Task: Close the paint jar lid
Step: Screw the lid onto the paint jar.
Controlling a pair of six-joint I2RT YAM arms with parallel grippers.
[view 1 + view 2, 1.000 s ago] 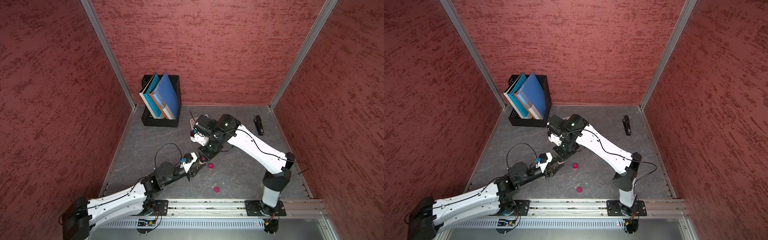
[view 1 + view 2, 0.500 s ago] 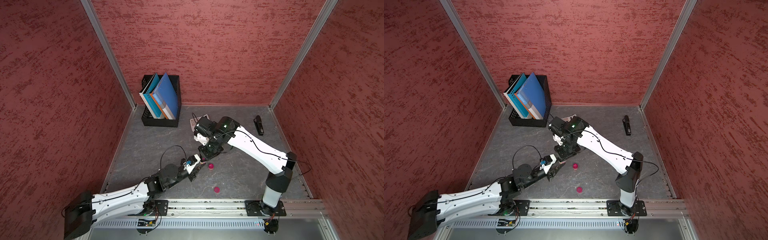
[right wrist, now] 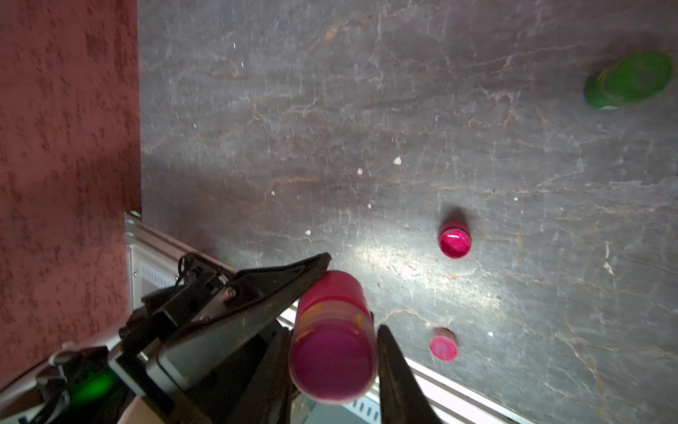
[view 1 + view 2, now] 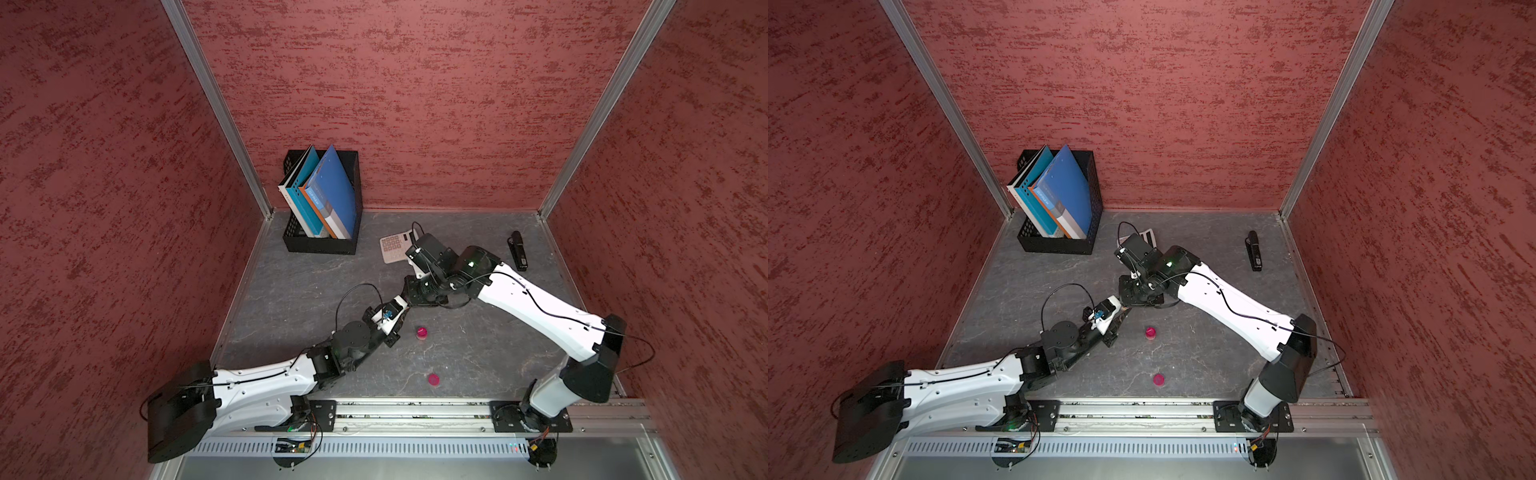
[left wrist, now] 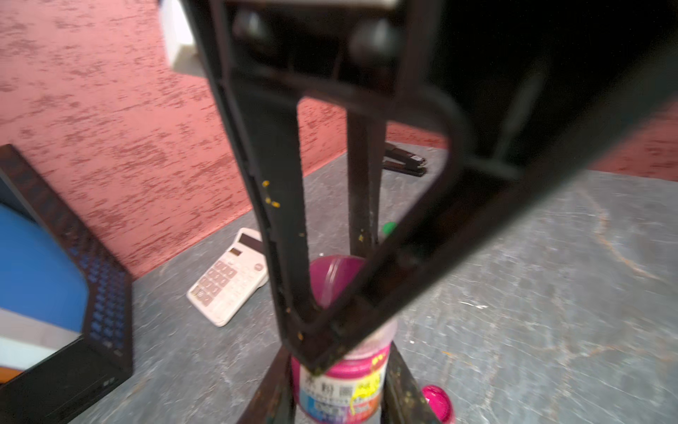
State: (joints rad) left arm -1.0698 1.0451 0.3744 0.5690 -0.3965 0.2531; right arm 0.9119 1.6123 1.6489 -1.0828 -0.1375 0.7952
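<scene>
Both arms (image 4: 266,380) (image 4: 536,305) converge on jar (image 5: 339,385).

Soft even light, crisp top views; blurred wrist views, glare patch on floor (image 3: 422,271).

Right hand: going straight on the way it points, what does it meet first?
Probably the jar in the left hand; the right hand holds the lid right at its mouth.

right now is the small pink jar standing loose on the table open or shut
Open. The small pink jar shows glossy paint in its mouth, and a pink lid lies apart from it.
</scene>
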